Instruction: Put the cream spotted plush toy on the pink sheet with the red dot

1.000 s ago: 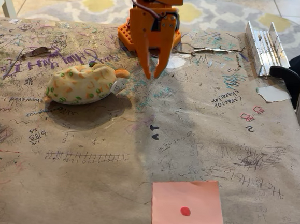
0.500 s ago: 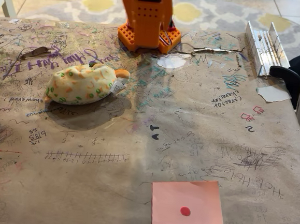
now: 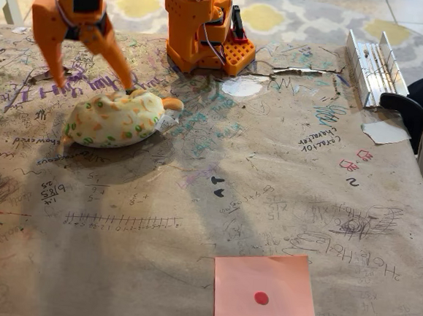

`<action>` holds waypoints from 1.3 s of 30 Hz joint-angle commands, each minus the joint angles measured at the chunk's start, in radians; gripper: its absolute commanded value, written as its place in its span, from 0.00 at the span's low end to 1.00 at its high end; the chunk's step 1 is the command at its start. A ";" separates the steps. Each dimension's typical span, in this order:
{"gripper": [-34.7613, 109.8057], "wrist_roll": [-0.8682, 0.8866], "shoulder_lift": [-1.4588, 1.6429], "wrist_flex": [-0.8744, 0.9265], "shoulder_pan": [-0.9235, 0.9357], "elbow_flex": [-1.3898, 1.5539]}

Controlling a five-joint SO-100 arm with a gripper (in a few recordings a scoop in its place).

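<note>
Orange claw hangs at the far left of the table, fingers spread wide apart, nothing between them. Fingertips point down. The right-hand fingertip sits just at the top edge of the plush toy; whether it touches, cannot tell. The left fingertip hangs above the table past the toy's far side, clear of it.

Plush toy: cream, rounded, green and orange spots, an orange nub at its right end and a white tag beside that. Lies on its side on the table, directly below and slightly nearer the camera than the claw. Casts a dark shadow toward the near side.

Arm base: orange, stands at the far edge of the table, to the right of the toy and behind it.

Pink sheet: square, red dot at its centre, flat on the table at the near edge, well apart from the toy, to the right and much nearer the camera. Bare.

Table: covered in brown paper scribbled all over with pen marks and writing.

Metal rail piece: far right corner, well apart from the toy. White paper scrap lies just in front of it.
</note>
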 commanded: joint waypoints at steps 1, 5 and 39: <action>0.51 -0.006 -0.035 -0.356 -0.023 0.063; 0.52 -0.160 -0.025 -0.229 0.040 0.061; 0.64 0.115 0.006 0.176 0.094 -0.155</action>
